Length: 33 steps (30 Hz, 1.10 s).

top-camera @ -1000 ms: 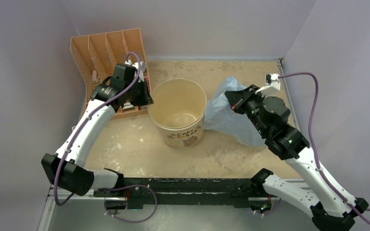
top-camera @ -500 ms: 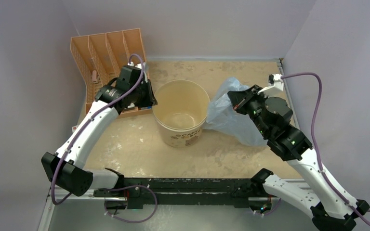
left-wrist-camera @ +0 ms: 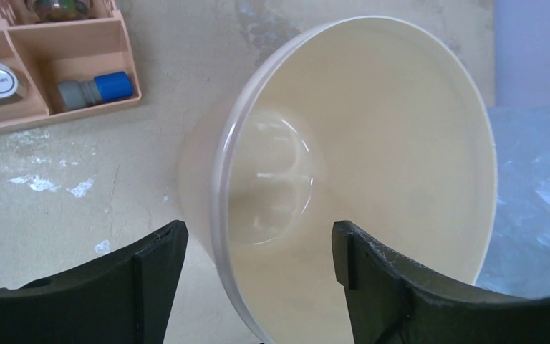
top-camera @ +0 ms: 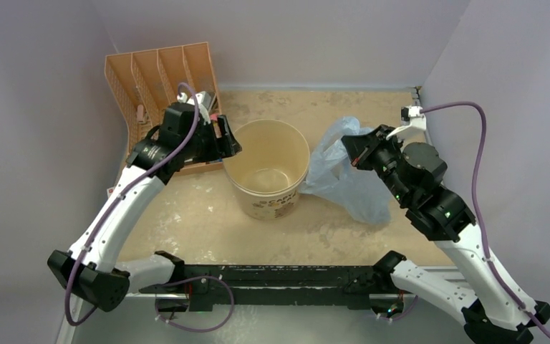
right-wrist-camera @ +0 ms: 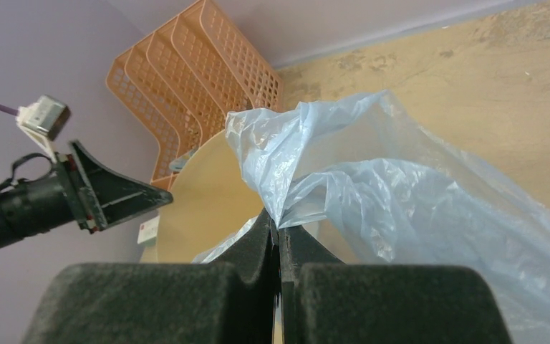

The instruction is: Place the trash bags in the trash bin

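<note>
Right jaws pinched shut on the blue trash bag [top-camera: 351,190], which drapes to the surface just right of the trash bin [top-camera: 268,204]. The bin is leftward; left jaws gape wide astride its left rim.

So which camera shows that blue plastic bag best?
The top external view: nearly the whole bag shows there, spread beside the bin, with a fold pinched by the right gripper. The right wrist view shows only crinkled folds near the pinch; the left wrist view shows just a blurred edge.
</note>
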Available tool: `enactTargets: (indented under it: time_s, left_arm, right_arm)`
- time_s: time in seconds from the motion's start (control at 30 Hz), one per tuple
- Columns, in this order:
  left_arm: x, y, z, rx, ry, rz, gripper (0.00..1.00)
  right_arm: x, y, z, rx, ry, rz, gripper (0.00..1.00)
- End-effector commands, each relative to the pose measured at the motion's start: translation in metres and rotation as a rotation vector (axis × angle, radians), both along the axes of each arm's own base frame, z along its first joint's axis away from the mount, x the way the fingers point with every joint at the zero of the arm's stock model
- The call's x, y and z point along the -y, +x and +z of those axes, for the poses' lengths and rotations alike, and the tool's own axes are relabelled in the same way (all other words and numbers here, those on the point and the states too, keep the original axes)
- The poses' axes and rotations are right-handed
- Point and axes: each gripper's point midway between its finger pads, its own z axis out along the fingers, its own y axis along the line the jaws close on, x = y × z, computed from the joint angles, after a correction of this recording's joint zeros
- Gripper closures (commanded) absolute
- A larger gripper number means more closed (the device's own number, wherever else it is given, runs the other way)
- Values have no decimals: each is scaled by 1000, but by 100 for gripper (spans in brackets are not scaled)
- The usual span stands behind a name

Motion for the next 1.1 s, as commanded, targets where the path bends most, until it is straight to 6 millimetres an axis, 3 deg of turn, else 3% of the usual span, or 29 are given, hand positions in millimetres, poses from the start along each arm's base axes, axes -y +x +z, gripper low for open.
enactTargets:
  time_s: [0.0,0.2,0.37,0.6,0.73,0.83,0.9,0.97,1.07]
  left_arm:
    - [2,-9,34,141,-64,-34,25]
    - [0,-47,48,268,-133,-128,22]
    - [6,-95,31,333,-213,-283,22]
    - [19,-161,29,515,-353,-551,23]
    - [29,-192,20,539,-427,-713,23]
    - [37,-203,8,502,-491,-802,23]
    - [43,-206,1,481,-538,-842,24]
    - [48,-205,-2,451,-586,-868,27]
    - [56,-209,-4,433,-610,-939,30]
  right_arm:
    - [6,-17,27,75,-19,51,100]
    - [2,-41,31,83,-33,157,100]
    - [-21,-75,40,118,-16,382,100]
    - [-40,-136,60,205,12,705,100]
    - [-37,-176,84,303,56,841,100]
    - [-31,-203,98,373,81,922,100]
    - [-28,-202,102,387,96,898,100]
    - [-29,-188,95,356,99,841,100]
    - [-33,-142,56,200,81,670,100]
